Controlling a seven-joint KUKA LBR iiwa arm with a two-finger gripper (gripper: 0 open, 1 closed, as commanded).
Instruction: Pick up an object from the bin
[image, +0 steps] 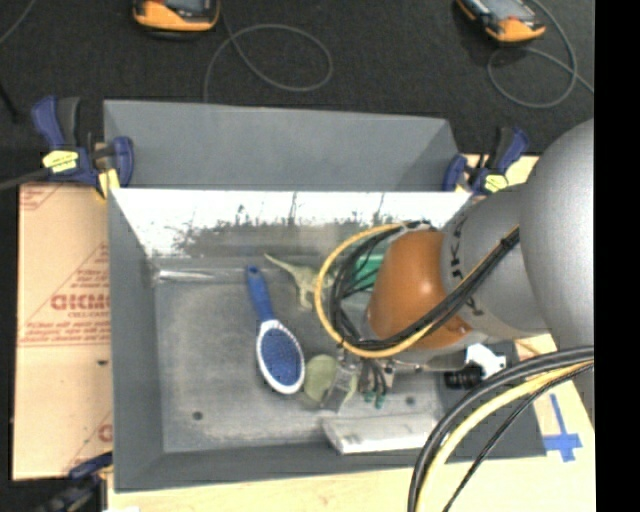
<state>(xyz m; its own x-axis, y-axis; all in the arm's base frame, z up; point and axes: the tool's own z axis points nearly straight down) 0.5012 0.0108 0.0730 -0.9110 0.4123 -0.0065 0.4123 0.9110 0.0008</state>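
My gripper (356, 384) hangs low in the right half of the bin, under the arm's orange cover. Just left of it, touching or nearly so, lies a small olive-green rounded thing (319, 378). A blue hairbrush (271, 342) lies left of that, its oval head towards the front and its handle pointing to the back. A white flat bar (376, 433) rests against the front wall, just below the gripper. A pale green, thin-limbed piece (299, 281) lies behind the brush.
Something bright green (369, 267) shows behind the yellow and black cables at the back right, mostly hidden by the arm. The arm and its cover hide the bin's right side. Bare floor lies to the left of the brush.
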